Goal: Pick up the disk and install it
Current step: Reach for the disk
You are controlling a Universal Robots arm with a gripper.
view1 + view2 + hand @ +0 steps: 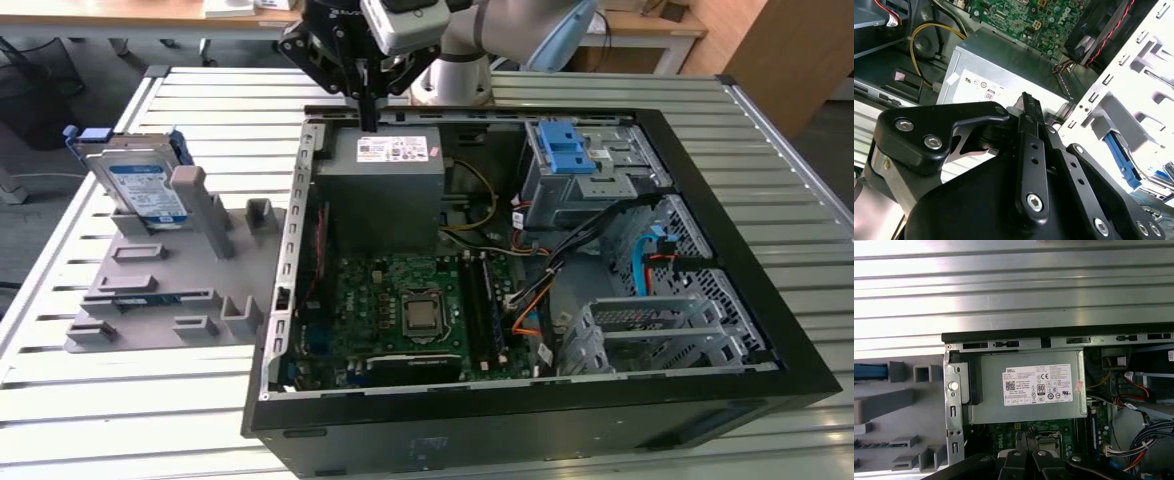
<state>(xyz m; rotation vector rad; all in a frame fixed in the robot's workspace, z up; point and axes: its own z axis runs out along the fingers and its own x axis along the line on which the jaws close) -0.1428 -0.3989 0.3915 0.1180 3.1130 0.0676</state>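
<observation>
We read the jaws as clenched together on nothing: in the second wrist view their black fingers (1030,130) meet in one closed bar. They hang pointing straight down over the far rim of the computer case (534,420), just above the far edge of the grey power-supply box (387,190), touching neither as far as we can tell. We judge the task barely begun. The disk (140,185) stands on edge in the grey holder (174,290) on the tabletop (107,440), well apart from the jaws, off to the exterior view's left of the case, and is not yet picked up. The drive cage (587,165) with the blue latch, inside the case, carries no disk that we can see, so both the pick and the install are left. The arm (514,35) reaches in from the far side of the tabletop, its wrist upright above the case's far rim
</observation>
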